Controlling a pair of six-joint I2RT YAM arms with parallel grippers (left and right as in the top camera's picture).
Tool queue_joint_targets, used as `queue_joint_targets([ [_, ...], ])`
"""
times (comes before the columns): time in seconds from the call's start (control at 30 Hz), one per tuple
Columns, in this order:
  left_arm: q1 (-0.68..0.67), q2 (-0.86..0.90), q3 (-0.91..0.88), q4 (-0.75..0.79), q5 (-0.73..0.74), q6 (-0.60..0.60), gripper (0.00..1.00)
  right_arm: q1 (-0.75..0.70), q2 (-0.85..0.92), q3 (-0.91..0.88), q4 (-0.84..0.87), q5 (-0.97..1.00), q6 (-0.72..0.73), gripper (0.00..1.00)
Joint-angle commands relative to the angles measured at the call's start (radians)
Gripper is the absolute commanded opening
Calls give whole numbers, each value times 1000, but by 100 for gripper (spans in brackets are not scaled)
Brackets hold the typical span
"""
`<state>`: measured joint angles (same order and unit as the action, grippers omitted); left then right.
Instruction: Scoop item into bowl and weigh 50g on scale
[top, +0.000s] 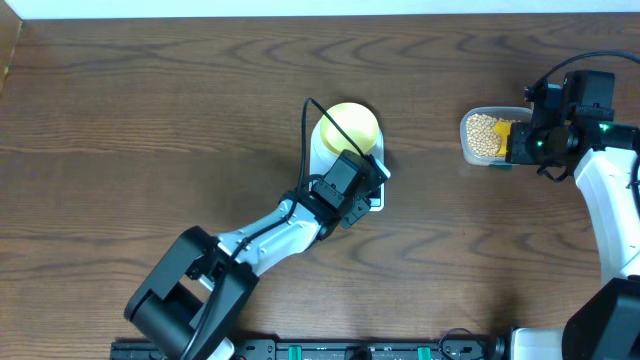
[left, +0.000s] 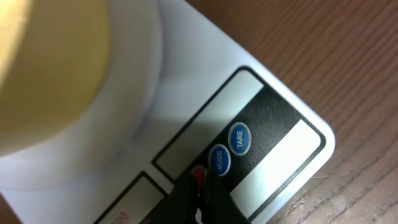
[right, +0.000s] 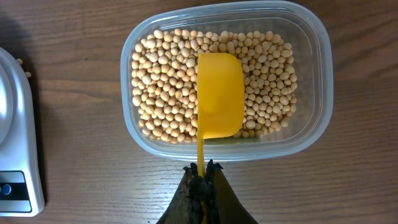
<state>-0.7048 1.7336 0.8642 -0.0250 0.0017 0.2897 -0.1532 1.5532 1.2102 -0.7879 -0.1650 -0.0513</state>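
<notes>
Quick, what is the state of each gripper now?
Left gripper: closed, empty, tips at the buttons of the scale.
Right gripper: closed on the handle of the yellow scoop.

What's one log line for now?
left claw: shut, at buttons of white digital scale | right claw: shut on yellow plastic scoop over tan beans

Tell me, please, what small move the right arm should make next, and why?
Probably dip the scoop into the beans: the right gripper is shut on its handle, the scoop looks empty over them, and the bowl sits on the scale.
</notes>
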Motion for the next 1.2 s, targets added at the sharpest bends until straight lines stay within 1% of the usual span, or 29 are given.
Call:
queue_joint_targets([
  [0.0, 3, 10, 5, 8, 12, 13, 7, -10, 5, -2, 5, -14, 13, 1],
  [0.6, 20, 11, 5, 32, 5, 12, 7, -10, 5, -2, 11, -14, 13, 1],
  [0.7, 31, 11, 5, 33, 6, -16, 7, -10, 5, -2, 11, -14, 12, 1],
  [0.87, 31, 11, 5, 33, 35, -21, 7, -10, 5, -2, 11, -14, 13, 1],
  [1.0, 31, 11, 5, 27, 139, -21, 7, -10, 5, -2, 11, -14, 13, 1],
  [1.17, 32, 11, 5, 19, 127, -22, 7, -10, 5, -2, 11, -14, 13, 1],
])
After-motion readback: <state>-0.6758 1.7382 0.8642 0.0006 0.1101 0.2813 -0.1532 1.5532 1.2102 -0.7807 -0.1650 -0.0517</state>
